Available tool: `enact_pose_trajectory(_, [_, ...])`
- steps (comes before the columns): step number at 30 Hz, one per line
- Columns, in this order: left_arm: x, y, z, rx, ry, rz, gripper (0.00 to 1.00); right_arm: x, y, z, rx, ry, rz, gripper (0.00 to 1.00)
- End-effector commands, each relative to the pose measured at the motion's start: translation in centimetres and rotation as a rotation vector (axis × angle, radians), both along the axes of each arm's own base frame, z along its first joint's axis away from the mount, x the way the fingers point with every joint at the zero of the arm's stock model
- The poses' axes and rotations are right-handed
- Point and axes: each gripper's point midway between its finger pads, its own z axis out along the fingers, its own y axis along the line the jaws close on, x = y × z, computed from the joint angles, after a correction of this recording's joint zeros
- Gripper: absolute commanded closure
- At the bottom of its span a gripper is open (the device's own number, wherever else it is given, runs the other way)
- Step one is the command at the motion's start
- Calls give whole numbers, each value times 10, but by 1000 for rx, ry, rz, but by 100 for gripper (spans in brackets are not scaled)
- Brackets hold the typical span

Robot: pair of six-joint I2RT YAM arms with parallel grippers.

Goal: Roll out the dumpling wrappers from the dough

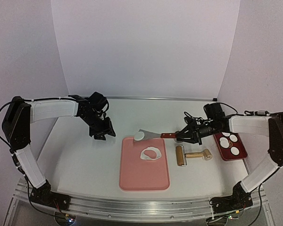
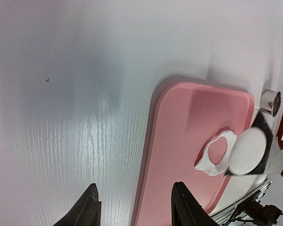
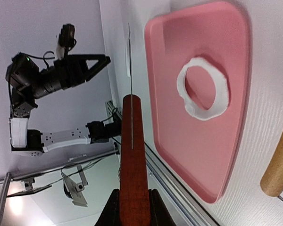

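Nothing legible anywhere that I can see: no lettering, brand or number on the pink mat [image 1: 141, 178], the red tray [image 1: 221, 151], the rolling pin [image 1: 181, 155] or the red-handled spatula [image 3: 133, 155].

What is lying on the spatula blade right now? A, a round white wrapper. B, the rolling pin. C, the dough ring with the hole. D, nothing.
A: a round white wrapper lies on the blade of the spatula that the right gripper holds; the holed dough sits on the pink mat.
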Motion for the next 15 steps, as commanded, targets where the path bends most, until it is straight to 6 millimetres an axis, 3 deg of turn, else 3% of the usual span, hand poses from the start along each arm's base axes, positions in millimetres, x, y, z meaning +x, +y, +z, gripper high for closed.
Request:
enact_pose_trajectory(1, [18,-16,20,-60,-60,-30,54,29,-20,25,-1,-130,-146,100])
enact_pose_trajectory(15, [31,-36,14,-96,-49,-66,54,56,-103,41,-50,-204,-517,100])
